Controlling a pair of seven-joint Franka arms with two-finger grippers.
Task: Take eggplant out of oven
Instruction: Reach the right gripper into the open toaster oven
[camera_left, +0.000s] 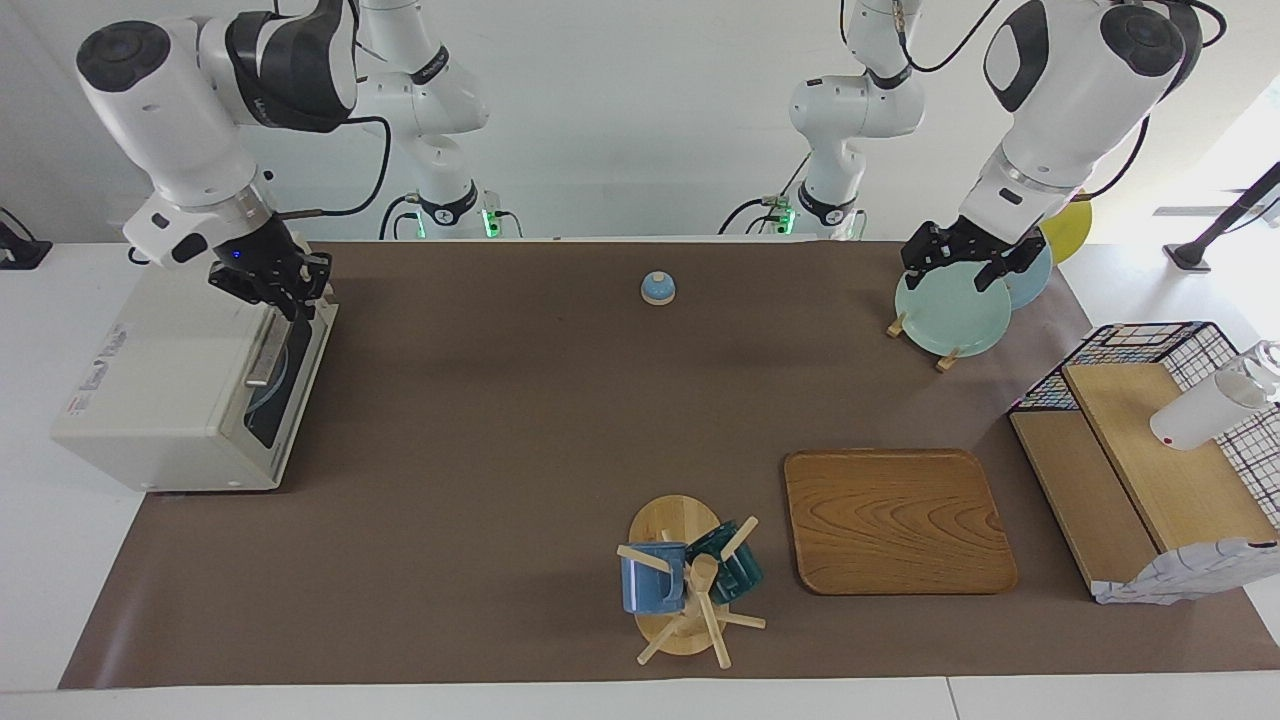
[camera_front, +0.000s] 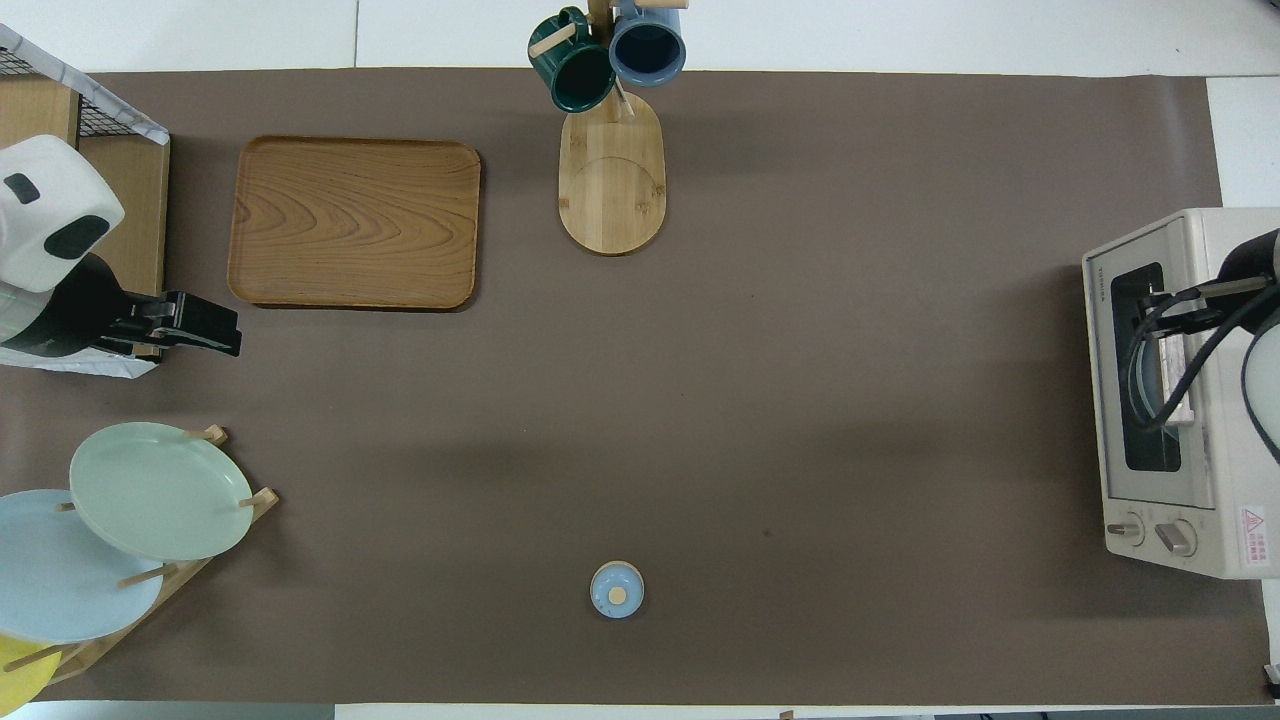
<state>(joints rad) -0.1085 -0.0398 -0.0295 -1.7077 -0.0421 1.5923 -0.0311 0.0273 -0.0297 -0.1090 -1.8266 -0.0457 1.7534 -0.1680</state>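
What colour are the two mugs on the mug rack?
One mug is blue, the other dark green; clearest overhead.

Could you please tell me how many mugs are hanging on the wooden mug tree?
2: a blue mug and a dark green mug, side by side on the mug tree, beside the wooden tray. None appears hidden.

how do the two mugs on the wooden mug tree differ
The green mug is dark green; the blue mug is a lighter slate blue. The green mug hangs toward the left arm's end of the table, the blue mug beside it toward the right arm's end. In the overhead view the green mug's mouth tips more sideways than the blue mug's. Both hang on pegs of the same mug tree and look alike in size.
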